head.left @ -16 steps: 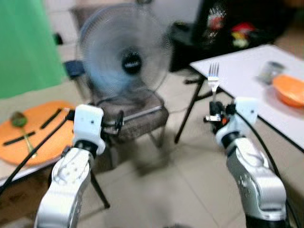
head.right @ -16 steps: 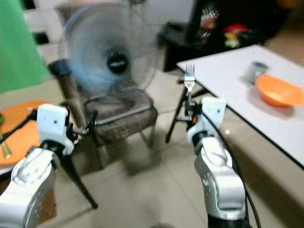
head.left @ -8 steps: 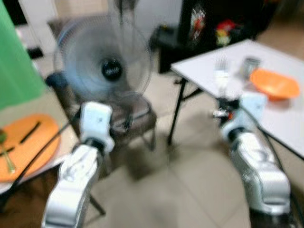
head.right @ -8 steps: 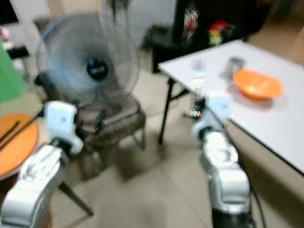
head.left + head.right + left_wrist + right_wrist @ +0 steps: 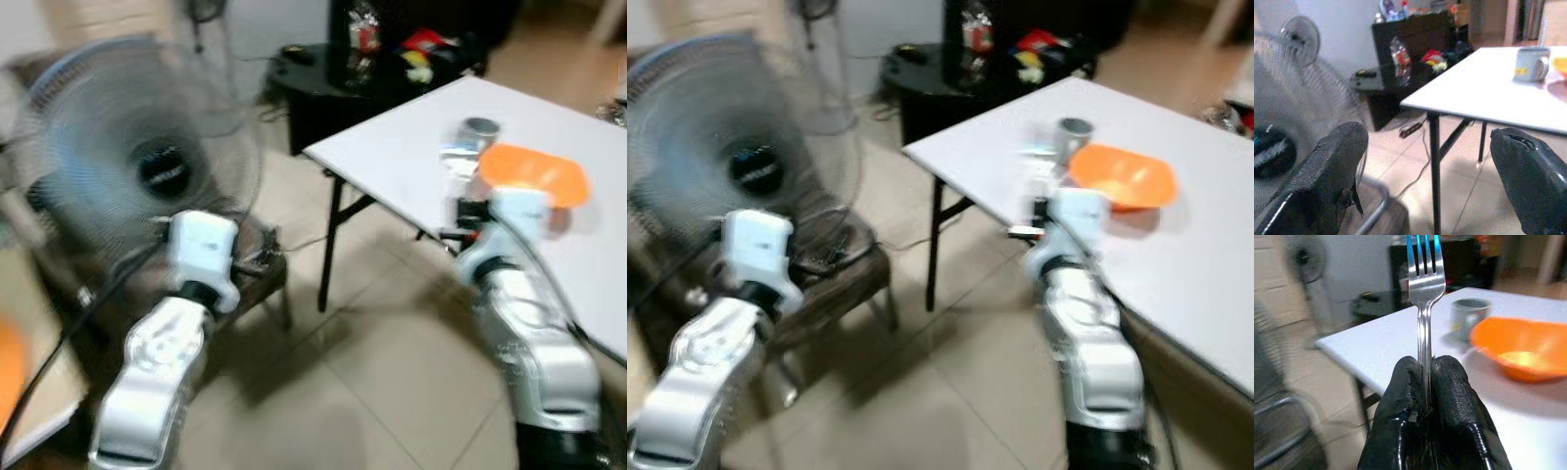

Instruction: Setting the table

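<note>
Ahead of the right tool point(image 5: 1422, 382), which grips a fork point(image 5: 1424, 289), the near part of the white worktop point(image 5: 989, 162) is bare. Beyond the fork tines stand a grey cup point(image 5: 1467, 316) and an orange bowl point(image 5: 1520, 350), close together. Ahead of the spread left tool point(image 5: 1425, 181) is open floor point(image 5: 1469, 196), with the worktop's black leg point(image 5: 1435, 166) in the way and a fan point(image 5: 137, 162) beside it.

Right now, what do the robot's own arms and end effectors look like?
Both arms are glossy silver with rounded segments, each topped by a white boxy wrist block. A black cable runs along the left arm and another along the right arm. The left end effector and the right end effector each have two long black fingers with a textured, rubbery surface.
</note>
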Available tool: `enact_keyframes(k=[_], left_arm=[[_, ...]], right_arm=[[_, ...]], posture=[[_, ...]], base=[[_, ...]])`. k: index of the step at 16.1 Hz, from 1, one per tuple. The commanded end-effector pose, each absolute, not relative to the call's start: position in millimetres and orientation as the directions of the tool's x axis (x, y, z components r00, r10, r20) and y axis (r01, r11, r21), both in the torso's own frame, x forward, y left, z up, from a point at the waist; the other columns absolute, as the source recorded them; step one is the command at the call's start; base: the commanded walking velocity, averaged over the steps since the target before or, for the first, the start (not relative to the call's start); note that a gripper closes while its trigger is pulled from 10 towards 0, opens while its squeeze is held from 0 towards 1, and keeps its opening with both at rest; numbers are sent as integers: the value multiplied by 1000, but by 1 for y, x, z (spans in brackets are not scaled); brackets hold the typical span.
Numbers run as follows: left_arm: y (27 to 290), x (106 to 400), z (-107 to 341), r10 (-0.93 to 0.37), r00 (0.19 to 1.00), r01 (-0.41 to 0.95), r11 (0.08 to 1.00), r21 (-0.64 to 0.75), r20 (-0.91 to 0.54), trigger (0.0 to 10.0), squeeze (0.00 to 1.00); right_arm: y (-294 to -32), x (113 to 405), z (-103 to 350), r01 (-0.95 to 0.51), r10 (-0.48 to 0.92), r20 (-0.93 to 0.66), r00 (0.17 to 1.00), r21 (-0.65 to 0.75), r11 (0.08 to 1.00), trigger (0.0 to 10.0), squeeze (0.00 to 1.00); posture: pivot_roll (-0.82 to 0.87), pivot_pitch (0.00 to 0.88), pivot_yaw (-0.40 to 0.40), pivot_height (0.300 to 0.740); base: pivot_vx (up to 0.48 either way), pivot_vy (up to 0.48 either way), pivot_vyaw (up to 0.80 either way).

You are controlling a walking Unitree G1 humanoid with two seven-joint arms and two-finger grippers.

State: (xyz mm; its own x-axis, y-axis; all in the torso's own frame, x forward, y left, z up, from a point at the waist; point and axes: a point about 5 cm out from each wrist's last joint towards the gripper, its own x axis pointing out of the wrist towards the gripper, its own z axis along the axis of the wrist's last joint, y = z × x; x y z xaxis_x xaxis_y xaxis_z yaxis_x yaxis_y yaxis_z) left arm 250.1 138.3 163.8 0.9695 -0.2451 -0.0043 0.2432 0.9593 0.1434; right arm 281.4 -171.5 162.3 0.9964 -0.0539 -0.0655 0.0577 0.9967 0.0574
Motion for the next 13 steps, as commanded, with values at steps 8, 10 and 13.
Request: enact_keyframes(k=[8, 10, 13], left_arm=[[146, 252, 166, -230, 973, 226, 960, 165, 7, 10000, 0], [146, 253, 166, -230, 973, 225, 960, 164, 12, 10000, 0], [144, 254, 167, -240, 971, 234, 958, 168, 18, 10000, 0]], right_arm=[[-161, 288, 172, -27, 28, -61, 998, 21, 999, 10000, 0], [-161, 289, 172, -35, 34, -75, 997, -4, 999, 10000, 0], [-163, 291, 171, -44, 41, -96, 995, -34, 998, 10000, 0]], posture=[[66, 0, -3, 740], [63, 0, -7, 740], [61, 0, -16, 740]], base=[[399, 0, -605], [396, 0, 0], [398, 0, 0]])
